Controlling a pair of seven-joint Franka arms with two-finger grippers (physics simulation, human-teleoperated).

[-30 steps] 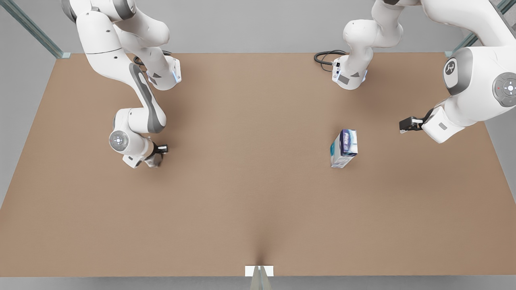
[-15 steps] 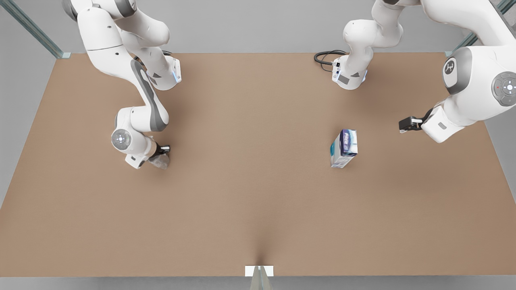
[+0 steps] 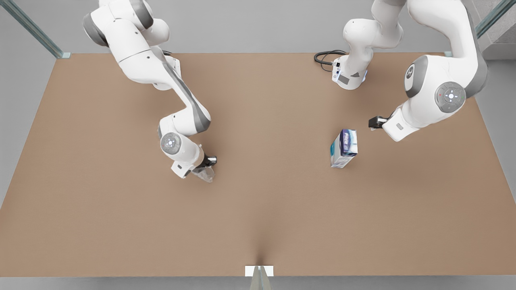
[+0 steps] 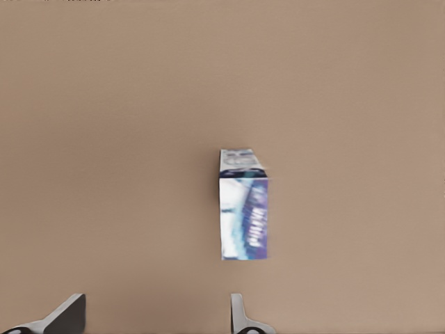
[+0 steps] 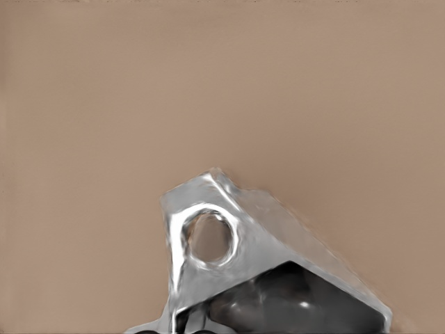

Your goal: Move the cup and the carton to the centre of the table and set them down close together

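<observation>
I am seeing even, soft light falling from above across the worktop [image 3: 258,225], with no glare. Faint, diffuse shadows are pooling under both arms and beside the carton [image 3: 344,148]. The cup [image 5: 271,264] is catching bright highlights, its edges looking smeared and warped.

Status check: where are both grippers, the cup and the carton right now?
Right gripper shut on the cup, left of table centre in the front view. Left gripper open, near the carton, not touching. Carton upright. Nothing between them.
</observation>
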